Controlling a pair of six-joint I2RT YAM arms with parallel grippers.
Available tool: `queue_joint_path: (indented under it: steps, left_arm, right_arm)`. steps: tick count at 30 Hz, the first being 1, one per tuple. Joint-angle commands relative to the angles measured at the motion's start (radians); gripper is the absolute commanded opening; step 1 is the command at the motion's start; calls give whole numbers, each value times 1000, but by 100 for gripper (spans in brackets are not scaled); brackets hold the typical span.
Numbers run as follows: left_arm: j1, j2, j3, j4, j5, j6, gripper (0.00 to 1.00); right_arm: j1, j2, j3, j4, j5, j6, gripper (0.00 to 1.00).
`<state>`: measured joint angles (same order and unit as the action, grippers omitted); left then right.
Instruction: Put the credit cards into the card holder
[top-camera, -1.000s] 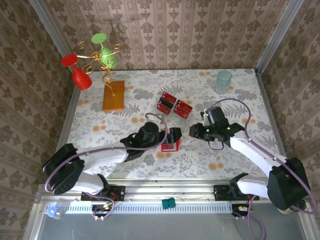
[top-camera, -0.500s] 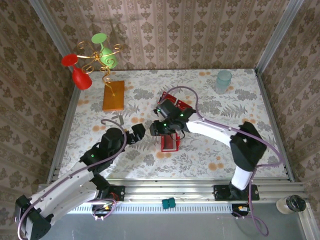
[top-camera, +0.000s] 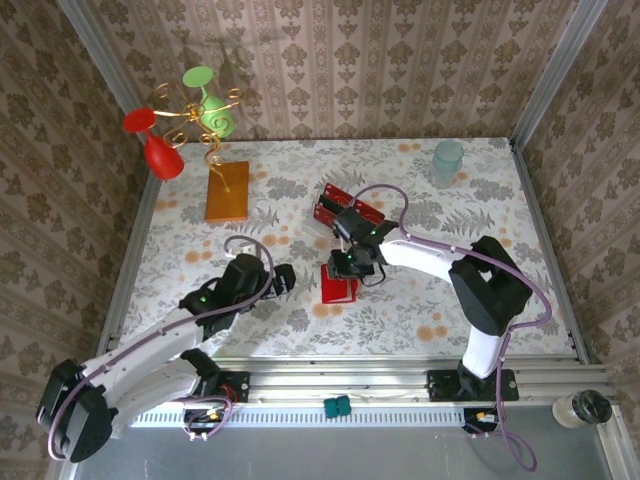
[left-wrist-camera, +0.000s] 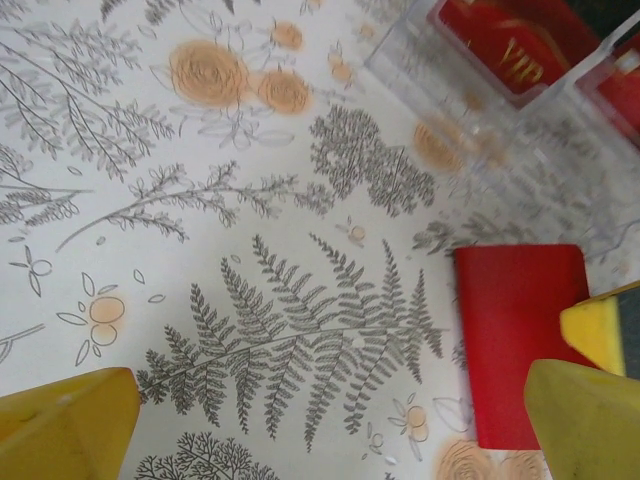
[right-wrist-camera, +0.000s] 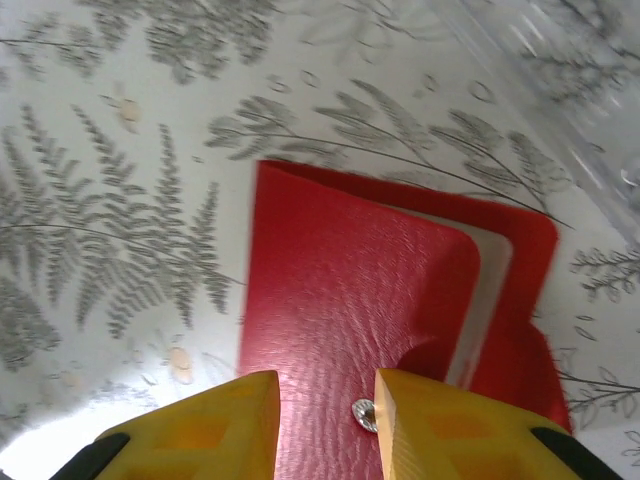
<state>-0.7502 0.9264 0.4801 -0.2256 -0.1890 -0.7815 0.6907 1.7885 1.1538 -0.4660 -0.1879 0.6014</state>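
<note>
Card holder (right-wrist-camera: 350, 290) now folded over on the worktop (top-camera: 450, 300), near the credit cards (top-camera: 345, 208).
My right pincer (right-wrist-camera: 322, 390) has narrowed over its cover, and I cannot tell if it grips; my left pincer (left-wrist-camera: 330, 385) gapes wide beside it, partly cropped.

The left arm (top-camera: 150, 340) stretches from the tabletop's (top-camera: 450, 310) near-left corner toward its middle, left pincer (top-camera: 281, 279) spread wide. The right arm (top-camera: 430, 255) folds inward, right pincer (right-wrist-camera: 325, 420) pointing down, fingers narrowly apart.
</note>
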Motion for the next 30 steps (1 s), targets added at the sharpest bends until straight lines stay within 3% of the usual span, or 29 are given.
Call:
queue_joint_path:
  steps: [1,17,30]
  left_arm:
    - [6,70,51,54,52,65,100]
    - [-62,502,248,104,118,218,100]
    - [-92,617,266,139,122,225,100]
  right_arm:
    - [-3,-36,-48,44,13,1,32]
    - [-7,-75,-183,153,-2,46,31]
    - [-8,-88,-193,170,-13,52,31]
